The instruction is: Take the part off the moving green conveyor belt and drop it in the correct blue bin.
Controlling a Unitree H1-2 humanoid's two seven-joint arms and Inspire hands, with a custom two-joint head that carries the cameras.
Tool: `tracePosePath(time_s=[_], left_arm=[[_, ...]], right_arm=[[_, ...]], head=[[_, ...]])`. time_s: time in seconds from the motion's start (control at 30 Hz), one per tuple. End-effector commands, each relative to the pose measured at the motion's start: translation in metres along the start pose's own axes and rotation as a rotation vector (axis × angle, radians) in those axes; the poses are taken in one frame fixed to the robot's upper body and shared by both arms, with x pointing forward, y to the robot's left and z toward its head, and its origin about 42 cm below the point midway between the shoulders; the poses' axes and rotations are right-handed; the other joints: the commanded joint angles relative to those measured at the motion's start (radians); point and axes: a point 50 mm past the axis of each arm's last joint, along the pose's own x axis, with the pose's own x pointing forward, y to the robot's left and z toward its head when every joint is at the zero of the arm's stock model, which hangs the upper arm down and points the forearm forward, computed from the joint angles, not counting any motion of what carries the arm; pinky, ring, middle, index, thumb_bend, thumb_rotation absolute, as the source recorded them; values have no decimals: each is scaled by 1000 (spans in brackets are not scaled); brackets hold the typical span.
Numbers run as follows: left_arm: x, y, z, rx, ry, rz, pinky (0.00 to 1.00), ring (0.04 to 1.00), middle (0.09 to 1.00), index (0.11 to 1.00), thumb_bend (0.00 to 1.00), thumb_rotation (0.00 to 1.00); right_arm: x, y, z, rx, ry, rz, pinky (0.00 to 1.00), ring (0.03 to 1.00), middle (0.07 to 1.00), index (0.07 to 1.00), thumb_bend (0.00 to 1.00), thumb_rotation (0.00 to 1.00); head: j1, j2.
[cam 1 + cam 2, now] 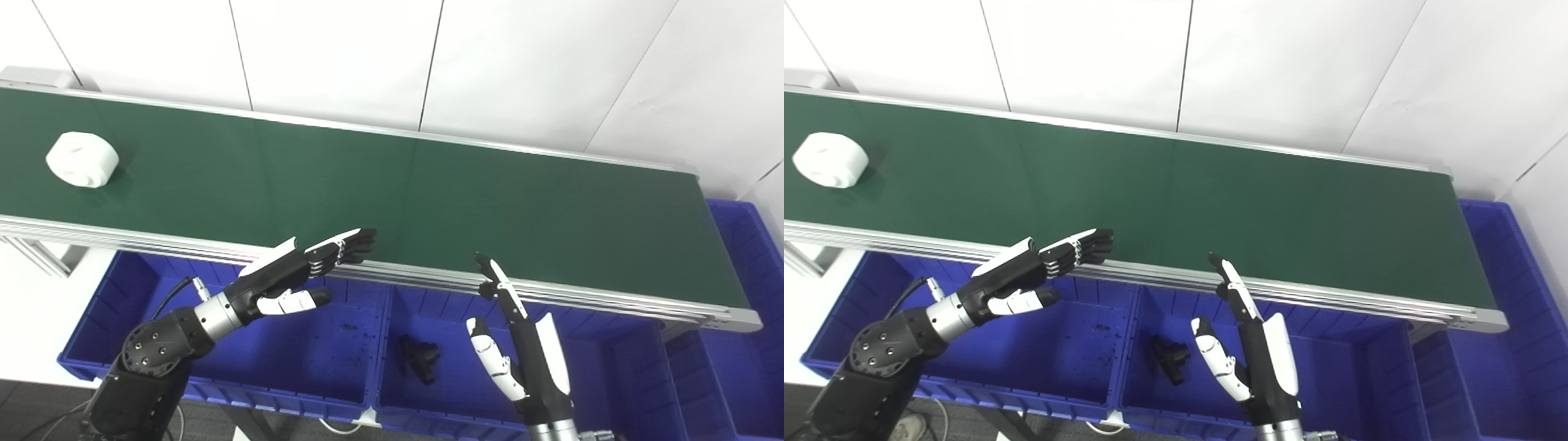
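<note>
A white ring-shaped part (82, 159) is seen at ten o'clock on the green conveyor belt (429, 196), well apart from both hands. The left hand (294, 272) is held flat at the belt's near rail, fingers extended and close together, nothing grasped. The right hand (520, 343) is raised edge-on at five o'clock, equally empty. A well-timed grasp is best made once the part is carried within reach, before release over a blue bin (98, 318).
</note>
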Motion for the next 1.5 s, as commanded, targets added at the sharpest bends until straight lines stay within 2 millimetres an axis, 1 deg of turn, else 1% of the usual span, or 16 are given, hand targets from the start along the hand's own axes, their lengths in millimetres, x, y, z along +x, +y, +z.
tracePosePath(time_s=[0.0, 0.33, 0.57, 0.63, 0.67, 0.7, 0.73, 0.8, 0.83, 0.87, 0.93, 1.03, 1.13, 1.23, 1.33, 1.47], left_arm=[[1, 9, 10, 21, -41, 9, 929, 972, 987, 965, 384, 797], [0, 10, 10, 18, -37, 15, 936, 977, 992, 970, 409, 831], [1, 11, 11, 3, -41, 11, 946, 984, 997, 975, 391, 832], [1, 9, 10, 9, -41, 13, 945, 983, 996, 972, 393, 833], [-1, 6, 6, 9, -40, 14, 940, 981, 994, 971, 398, 831], [-3, 3, 4, 11, -38, 14, 936, 978, 992, 969, 398, 827], [-6, -1, -2, 4, -26, 16, 928, 971, 988, 968, 395, 817], [-10, -7, -10, -3, 2, 21, 905, 950, 979, 963, 381, 778], [-12, -10, -13, -10, 9, 28, 889, 940, 969, 954, 380, 732], [-12, -12, -14, -13, 13, 36, 889, 940, 969, 954, 380, 732], [-12, -15, -16, -23, 15, 46, 889, 943, 968, 947, 384, 699], [-12, -17, -16, -23, 15, 57, 899, 952, 971, 947, 388, 694], [-11, -17, -15, -18, 12, 62, 914, 957, 973, 950, 393, 708], [-10, -19, -14, -12, 8, 67, 916, 957, 972, 949, 394, 715], [-10, -19, -12, -7, 6, 68, 926, 960, 974, 953, 395, 755], [-10, -20, -10, -3, -1, 71, 925, 962, 978, 954, 391, 758]], right_arm=[[4, -3, 9, 9, -35, -26, 879, 923, 939, 931, 422, 941], [5, -3, 10, 10, -34, -21, 883, 928, 944, 933, 424, 945], [5, -3, 9, 13, -30, -19, 886, 930, 944, 934, 430, 940], [4, -2, 7, 7, -30, -17, 885, 929, 944, 935, 424, 947], [0, -1, 5, 6, -26, -14, 882, 928, 944, 935, 419, 949], [-3, 1, 3, 6, -22, -9, 882, 929, 945, 936, 416, 951], [-7, 4, -3, 10, -15, -3, 886, 932, 947, 938, 410, 954], [-14, 9, -11, 15, -5, 4, 885, 932, 950, 934, 392, 934], [-16, 11, -13, 11, -1, -3, 848, 909, 937, 913, 383, 881], [-17, 13, -14, 7, 2, -10, 848, 909, 937, 913, 383, 881], [-18, 16, -15, 2, 4, -19, 816, 891, 922, 893, 376, 832], [-18, 17, -17, 9, 4, -22, 826, 902, 926, 902, 361, 821], [-18, 17, -17, 12, 0, -23, 845, 918, 940, 914, 328, 811], [-19, 17, -14, 3, -4, -20, 858, 920, 940, 915, 305, 812], [-20, 17, -13, -3, -9, -20, 863, 918, 936, 914, 279, 803], [-22, 17, -11, 6, -5, -19, 860, 919, 938, 916, 289, 798]], head=[[3, -1], [0, 4], [6, -11], [20, -47], [28, -135], [28, -135], [5, -240], [15, -269], [24, -283], [34, -291], [52, -304], [83, -313], [91, -312], [91, -304], [94, -295], [104, -284]])
